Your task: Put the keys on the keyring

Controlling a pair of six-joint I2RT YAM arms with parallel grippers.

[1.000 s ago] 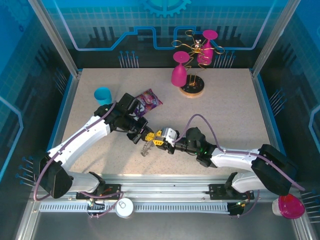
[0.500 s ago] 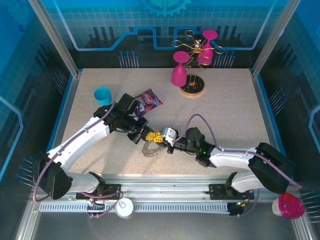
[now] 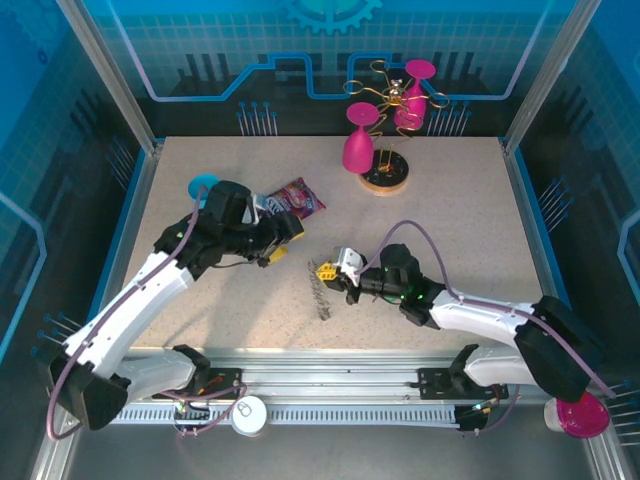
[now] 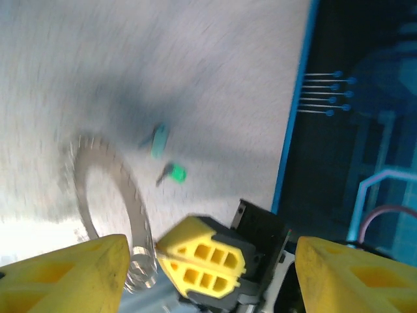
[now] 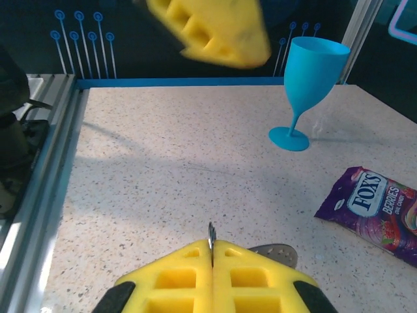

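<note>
Spotted two keys (image 4: pixel 174 174), one keyring (image 4: pixel 133 208) from left wrist; one goblet (image 5: pixel 306 91) from right. Found left gripper (image 3: pixel 283 241) splayed, right gripper (image 5: pixel 212 257) pinching keyring.

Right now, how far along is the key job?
Done: nothing; the green key and pale key lie on the table, off the keyring. In hand: the right gripper is shut on the keyring; the left gripper is open. Left: both keys.

clear tabletop (image 3: pixel 470 230) seen right of centre | far edge blocked by glass rack (image 3: pixel 385 178) | left crowded by snack packet (image 3: pixel 298 198), blue goblet (image 3: pixel 202 184) | keyring (image 3: pixel 322 293) held at centre
</note>
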